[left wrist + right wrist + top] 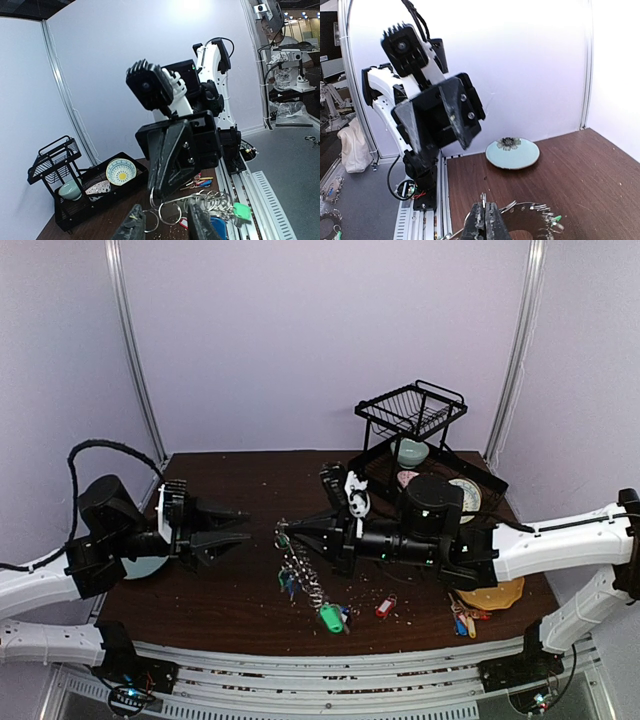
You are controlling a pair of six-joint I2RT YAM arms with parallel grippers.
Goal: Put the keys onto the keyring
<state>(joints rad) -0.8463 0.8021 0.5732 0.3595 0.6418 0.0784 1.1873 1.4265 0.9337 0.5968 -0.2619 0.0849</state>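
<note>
Right gripper (485, 220): fingers pressed together, pinching the wire of the keyring (532, 207) at its upper end. The ring leaves the fingertips and hangs below them, strung with small metal loops. Its lower end hangs above the table (230, 600). The keys (330, 618) on the ring, green and blue tags, lie at that far end, away from the grip.

Left gripper (246, 525): fingers apart, nothing between them. Tips point at the right gripper's tips from just beside the held end of the ring, not touching it.

Beyond the ring's low end, on the right gripper's side: one red-tagged key (385, 607) loose on the table. Behind the left gripper: a pale plate (512, 152).
</note>
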